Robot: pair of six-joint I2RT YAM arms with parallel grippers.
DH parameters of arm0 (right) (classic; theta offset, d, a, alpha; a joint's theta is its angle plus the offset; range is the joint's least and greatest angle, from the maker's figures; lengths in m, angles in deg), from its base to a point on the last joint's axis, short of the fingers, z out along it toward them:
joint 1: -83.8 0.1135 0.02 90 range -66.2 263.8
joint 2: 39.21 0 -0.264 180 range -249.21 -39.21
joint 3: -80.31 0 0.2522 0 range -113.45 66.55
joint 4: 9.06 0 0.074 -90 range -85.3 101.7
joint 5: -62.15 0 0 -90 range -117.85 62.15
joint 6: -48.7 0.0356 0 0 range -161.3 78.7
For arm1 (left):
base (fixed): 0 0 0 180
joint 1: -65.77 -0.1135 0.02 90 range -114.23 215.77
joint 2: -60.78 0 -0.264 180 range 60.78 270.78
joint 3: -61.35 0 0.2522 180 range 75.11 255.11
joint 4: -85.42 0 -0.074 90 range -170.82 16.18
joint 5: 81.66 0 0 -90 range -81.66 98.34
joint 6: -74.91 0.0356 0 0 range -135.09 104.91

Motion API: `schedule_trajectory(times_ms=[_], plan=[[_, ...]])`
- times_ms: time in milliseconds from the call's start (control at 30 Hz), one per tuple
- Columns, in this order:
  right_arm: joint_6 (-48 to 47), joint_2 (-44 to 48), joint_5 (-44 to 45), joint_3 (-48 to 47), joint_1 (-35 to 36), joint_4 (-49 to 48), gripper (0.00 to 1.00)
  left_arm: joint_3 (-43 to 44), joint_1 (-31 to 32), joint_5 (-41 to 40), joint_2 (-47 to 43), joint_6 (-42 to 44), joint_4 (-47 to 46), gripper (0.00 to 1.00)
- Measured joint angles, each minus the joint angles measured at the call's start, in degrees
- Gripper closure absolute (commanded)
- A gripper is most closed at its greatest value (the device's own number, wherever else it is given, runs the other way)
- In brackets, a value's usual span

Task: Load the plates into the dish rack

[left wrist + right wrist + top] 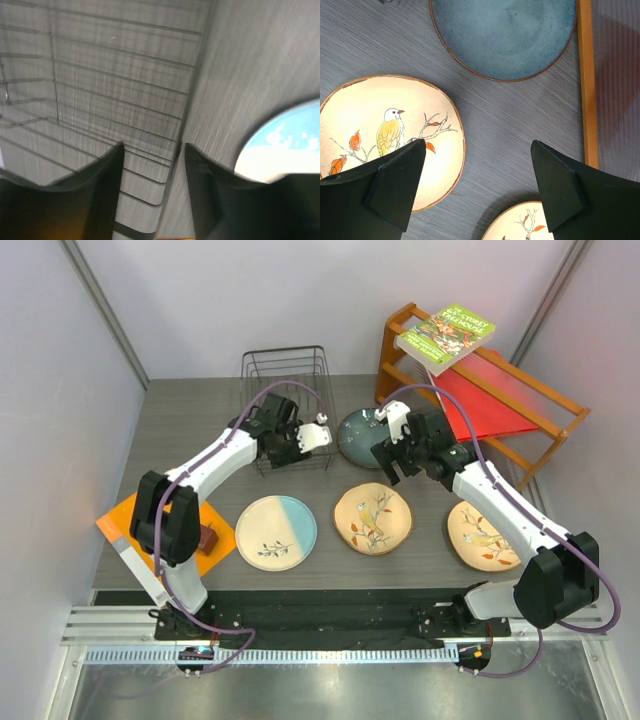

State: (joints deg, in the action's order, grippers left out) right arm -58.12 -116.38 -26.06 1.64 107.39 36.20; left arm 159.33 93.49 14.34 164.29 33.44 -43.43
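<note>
The black wire dish rack [288, 390] stands at the back of the table. My left gripper [300, 448] is at its front edge, open, with one rim wire of the rack [170, 170] running between the jaws [152, 146]. A dark blue-grey plate [362, 437] lies right of the rack. In the front row lie a cream and light-blue plate [276, 532] and two bird plates [372, 518] [482, 537]. My right gripper [392, 458] hangs open and empty [478, 143] over bare table between the bird plate [385, 140] and the dark plate [505, 35].
An orange wooden shelf [480, 390] at the back right carries a green book [445, 335] and a red cloth [480, 405]. An orange board [165, 525] with a small brown object [207, 537] lies at the front left. Pale walls close in both sides.
</note>
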Motion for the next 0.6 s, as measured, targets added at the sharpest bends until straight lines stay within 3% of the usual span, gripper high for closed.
schedule_trajectory(times_ms=[67, 133, 167, 367, 500, 600], plan=[[0.0, 0.0, 0.02, 0.0, 0.0, 0.0, 0.08, -2.36, -0.11, -1.2, -1.53, -0.55, -3.63, 0.21], [0.0, 0.0, 0.02, 0.0, 0.0, -0.02, 0.07, -7.19, -0.11, -1.77, -5.46, -0.74, -8.33, 0.14], [0.0, 0.0, 0.02, 0.02, 0.0, 0.0, 0.07, -9.9, -0.15, -1.68, -8.31, -1.01, -9.7, 0.01], [0.48, -0.02, -0.04, 0.02, -0.09, 0.0, 0.06, -13.92, -0.13, -0.92, -25.46, -8.15, -15.06, 0.01], [2.99, -0.11, -3.3, 0.02, -0.11, 0.24, 0.05, -16.98, -0.22, -7.32, -38.27, -22.47, -20.85, 0.0], [6.32, -0.11, -9.4, 0.24, -0.15, 0.28, 0.05, -21.75, -3.74, -9.42, -45.9, -34.34, -19.8, 0.04]])
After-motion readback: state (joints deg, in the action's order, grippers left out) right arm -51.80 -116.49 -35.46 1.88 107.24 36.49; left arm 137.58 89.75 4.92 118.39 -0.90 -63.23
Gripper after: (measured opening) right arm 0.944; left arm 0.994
